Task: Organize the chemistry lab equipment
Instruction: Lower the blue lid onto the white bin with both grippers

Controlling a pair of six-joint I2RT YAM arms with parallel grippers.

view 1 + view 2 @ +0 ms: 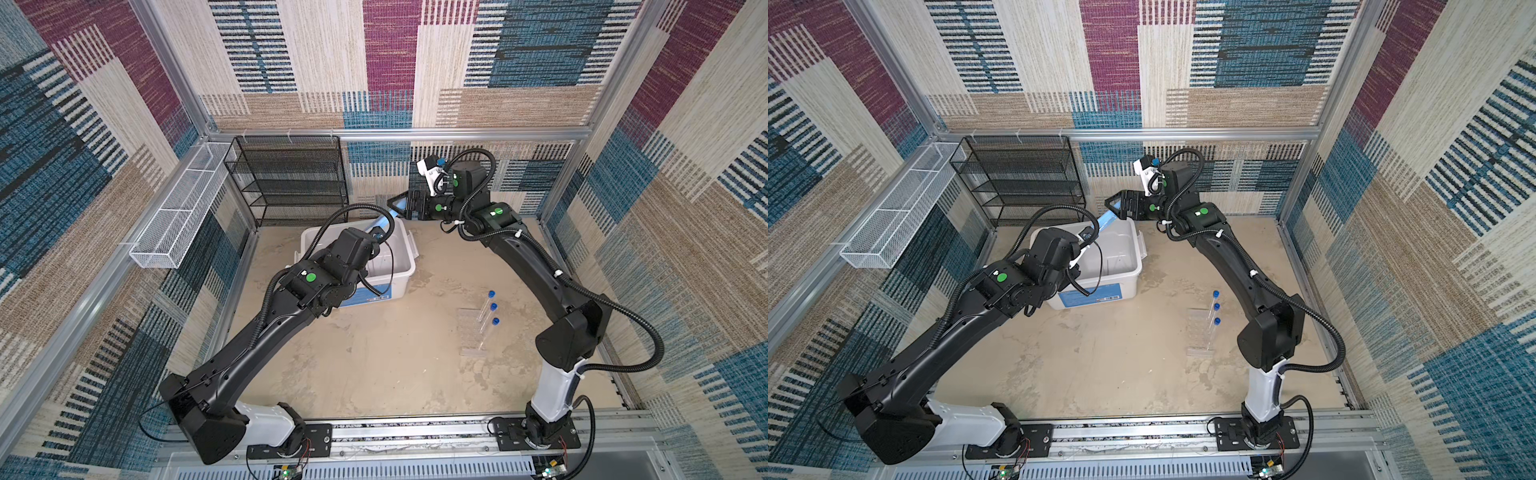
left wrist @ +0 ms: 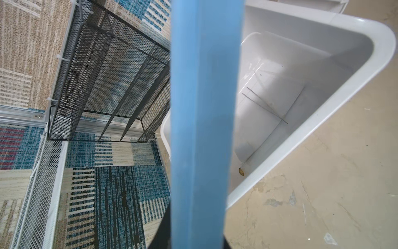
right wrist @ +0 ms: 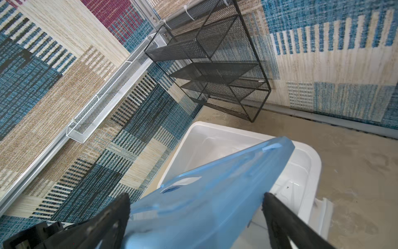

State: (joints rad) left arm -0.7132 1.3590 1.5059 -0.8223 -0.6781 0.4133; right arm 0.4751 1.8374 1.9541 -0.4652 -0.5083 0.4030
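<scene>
Three blue-capped test tubes (image 1: 487,316) (image 1: 1212,320) stand in a clear tube rack (image 1: 471,332) (image 1: 1198,332) at the right in both top views. Thin metal rods (image 2: 265,105) lie on the floor of the white bin (image 1: 399,266) (image 1: 1133,266) (image 2: 312,127) (image 3: 193,129). Above the bin the blue lid (image 1: 380,222) (image 1: 1108,218) (image 2: 200,107) (image 3: 215,194) hangs tilted. My left gripper (image 2: 197,243) is shut on one edge of it. My right gripper (image 1: 399,208) (image 1: 1117,205) (image 3: 193,198) stands wide open, a finger on each side of the lid's far end. Beaker, cup and tweezers are out of view.
A black mesh shelf (image 1: 286,178) (image 1: 1017,178) (image 3: 215,64) stands against the back wall behind the bin. A white mesh basket (image 1: 178,212) (image 1: 897,208) hangs along the left wall. Bare sandy tabletop (image 1: 395,365) lies between the bin, the rack and the front rail.
</scene>
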